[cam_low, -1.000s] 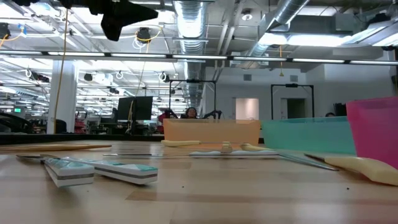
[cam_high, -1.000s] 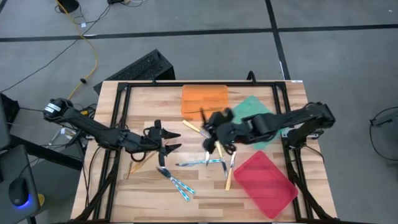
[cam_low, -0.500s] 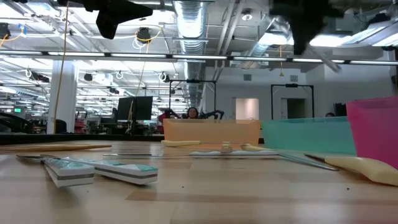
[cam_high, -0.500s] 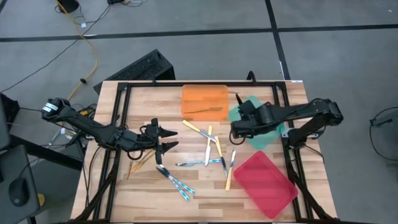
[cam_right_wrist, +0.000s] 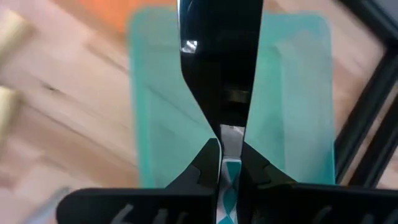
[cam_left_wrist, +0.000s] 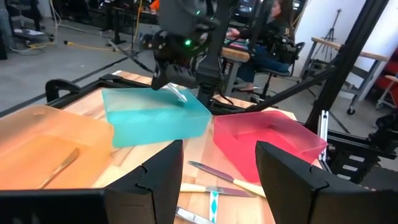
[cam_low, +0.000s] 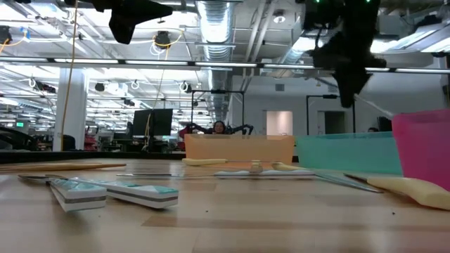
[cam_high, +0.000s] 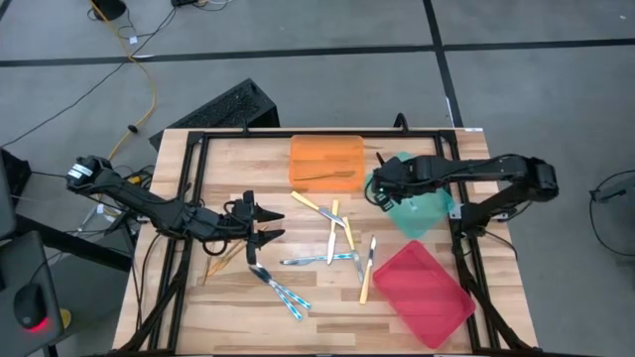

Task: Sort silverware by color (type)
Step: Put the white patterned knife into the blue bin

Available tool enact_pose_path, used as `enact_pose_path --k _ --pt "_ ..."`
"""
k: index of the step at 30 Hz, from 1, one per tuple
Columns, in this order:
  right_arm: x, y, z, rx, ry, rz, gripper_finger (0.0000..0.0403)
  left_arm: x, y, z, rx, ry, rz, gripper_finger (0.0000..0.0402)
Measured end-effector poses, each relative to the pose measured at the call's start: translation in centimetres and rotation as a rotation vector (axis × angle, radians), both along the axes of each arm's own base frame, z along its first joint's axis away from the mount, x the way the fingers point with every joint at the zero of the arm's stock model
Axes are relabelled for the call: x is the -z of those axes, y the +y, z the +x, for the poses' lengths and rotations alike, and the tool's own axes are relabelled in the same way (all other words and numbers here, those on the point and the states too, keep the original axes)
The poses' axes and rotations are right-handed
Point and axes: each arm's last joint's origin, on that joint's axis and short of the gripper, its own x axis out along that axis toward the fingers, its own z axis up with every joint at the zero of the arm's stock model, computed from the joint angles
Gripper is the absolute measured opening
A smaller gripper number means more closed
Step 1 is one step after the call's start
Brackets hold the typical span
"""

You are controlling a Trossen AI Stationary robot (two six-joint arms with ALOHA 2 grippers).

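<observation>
My right gripper (cam_high: 378, 190) hangs over the left end of the green tray (cam_high: 417, 203), shut on a blue-handled utensil (cam_right_wrist: 229, 180). It also shows in the left wrist view (cam_left_wrist: 180, 68) and the low view (cam_low: 348, 63). My left gripper (cam_high: 270, 224) is open and empty above the table's left half; its fingers show wide apart in its own wrist view (cam_left_wrist: 217, 174). Yellow-handled utensils (cam_high: 333, 224) and blue-handled ones (cam_high: 319, 260) lie flat mid-table. One gold utensil (cam_high: 327, 178) lies in the orange tray (cam_high: 325, 151). My right gripper pinches the utensil between its two fingers by the blue-patterned handle (cam_right_wrist: 229, 183), close to where the metal begins. The shiny head (cam_right_wrist: 217, 56) sticks out past the fingertips. The fingers come from above, slanting. The utensil is lifted clear, slanting down over the green tray (cam_left_wrist: 177, 93).
A red tray (cam_high: 427, 293) lies at the near right. Two other blue-handled utensils (cam_high: 283, 291) and gold ones (cam_high: 223, 260) lie near the left gripper. A black frame (cam_high: 189, 198) runs around the table. People sit in the room beyond the table.
My right gripper has gone from the middle of the table toward the right and far edges, carrying the blue-handled utensil lifted clear, and now hangs over the green tray's left end.
</observation>
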Motion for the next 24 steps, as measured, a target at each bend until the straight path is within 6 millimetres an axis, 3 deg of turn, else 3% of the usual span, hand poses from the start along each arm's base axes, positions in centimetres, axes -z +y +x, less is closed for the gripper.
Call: enact_pose_path --k 10,24 --pt "4.7 -1.6 -1.5 -0.069 -0.027 0.096 0.003 0.0 -0.1 0.0 0.018 -0.001 -0.003 0.0183" --pt "7.6 -2.1 -2.8 -0.161 0.026 0.152 0.003 0.0 -0.1 0.0 0.048 -0.002 -0.02 0.0183"
